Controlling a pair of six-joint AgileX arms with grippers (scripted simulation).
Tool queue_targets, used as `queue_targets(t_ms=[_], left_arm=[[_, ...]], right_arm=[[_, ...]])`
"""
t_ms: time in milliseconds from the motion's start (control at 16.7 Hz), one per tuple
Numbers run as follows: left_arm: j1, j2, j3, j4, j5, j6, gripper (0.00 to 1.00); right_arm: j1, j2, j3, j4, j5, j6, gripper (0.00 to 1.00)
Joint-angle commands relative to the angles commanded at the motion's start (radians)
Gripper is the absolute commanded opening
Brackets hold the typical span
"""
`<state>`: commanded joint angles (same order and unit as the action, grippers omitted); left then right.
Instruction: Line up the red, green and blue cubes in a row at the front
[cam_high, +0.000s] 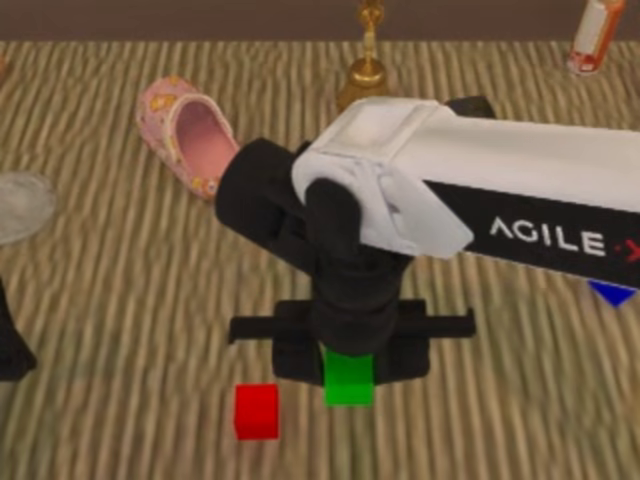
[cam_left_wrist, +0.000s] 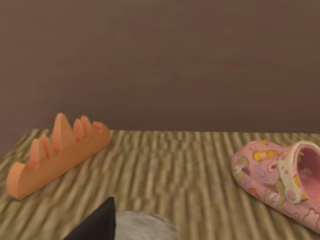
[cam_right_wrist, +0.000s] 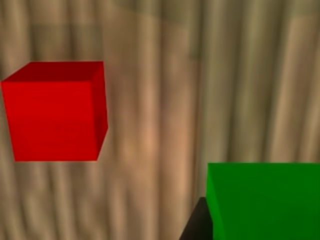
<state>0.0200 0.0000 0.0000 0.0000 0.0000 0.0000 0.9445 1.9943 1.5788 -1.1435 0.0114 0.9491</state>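
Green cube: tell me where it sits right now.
In the top view the green cube is near the front edge, about mid-table, under the right gripper, with the red cube close by on its left, apart from it.

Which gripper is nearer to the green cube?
Right. The right gripper is directly over the green cube, beside the red cube. The left arm is parked at the table's far left edge.

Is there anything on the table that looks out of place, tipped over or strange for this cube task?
Nothing looks spilled or broken. The red cube sits flat at the front, and the green cube is at the right gripper beside it, with a gap between them. The blue cube lies apart at the right, mostly hidden under the arm. The pink slipper is unrelated clutter.
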Motion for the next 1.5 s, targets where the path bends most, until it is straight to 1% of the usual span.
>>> queue_targets(t_ms=[300, 660, 960, 1500], left_arm=[[0.000, 0.000, 0.000, 0.000, 0.000, 0.000, 1.00], [0.000, 0.000, 0.000, 0.000, 0.000, 0.000, 1.00], [0.000, 0.000, 0.000, 0.000, 0.000, 0.000, 1.00], [0.000, 0.000, 0.000, 0.000, 0.000, 0.000, 1.00]], right_arm=[[-0.003, 0.009, -0.011, 0.015, -0.001, -0.001, 0.00], [0.001, 0.071, -0.148, 0.225, 0.000, 0.003, 0.00], [0.002, 0.082, -0.168, 0.250, 0.001, 0.004, 0.00], [0.002, 0.082, -0.168, 0.250, 0.001, 0.004, 0.68]])
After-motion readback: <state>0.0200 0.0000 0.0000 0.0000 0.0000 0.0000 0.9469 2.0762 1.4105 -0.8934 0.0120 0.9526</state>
